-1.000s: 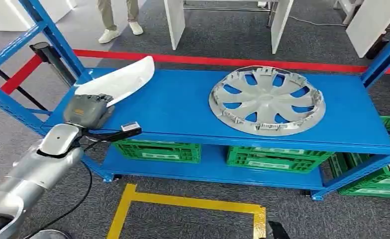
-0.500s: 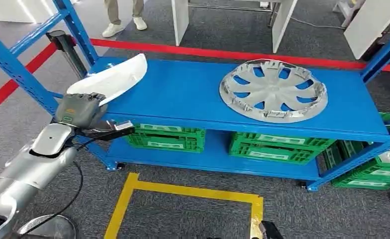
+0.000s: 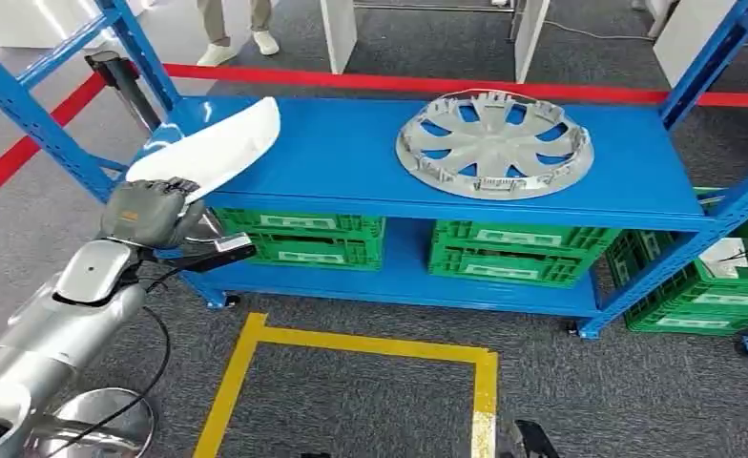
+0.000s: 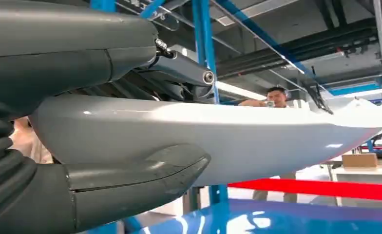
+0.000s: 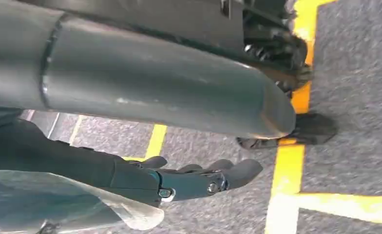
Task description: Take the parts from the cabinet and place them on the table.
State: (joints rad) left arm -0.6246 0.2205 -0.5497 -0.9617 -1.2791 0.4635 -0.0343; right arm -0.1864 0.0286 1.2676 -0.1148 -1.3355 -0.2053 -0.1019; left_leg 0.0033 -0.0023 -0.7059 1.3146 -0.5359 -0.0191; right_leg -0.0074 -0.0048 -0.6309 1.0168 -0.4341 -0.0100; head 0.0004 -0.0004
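My left hand [image 3: 147, 214] grips a long, curved white part [image 3: 214, 147] by its near end, holding it over the left front corner of the blue shelf [image 3: 342, 172]. In the left wrist view the white part [image 4: 257, 141] runs away from the hand, pinched between the thick grey thumb [image 4: 130, 185] and the darker fingers above. A silver hubcap [image 3: 494, 143] lies flat on the shelf's right half, well away from the hand. My right hand [image 5: 199, 179] hangs low over the grey carpet, fingers stretched out and holding nothing.
Green crates [image 3: 299, 239] [image 3: 518, 250] fill the lower shelf, and another [image 3: 704, 286] stands at the right. Blue uprights [image 3: 36, 105] frame the left end beside a black post [image 3: 122, 81]. Yellow floor tape [image 3: 351, 343] lies in front, red tape [image 3: 399, 84] behind. A person's legs [image 3: 232, 24] are beyond.
The whole picture has shifted, so the camera moved and the cabinet looks a little farther off. My left hand keeps its hold on the white part, now nearer the shelf's front edge.
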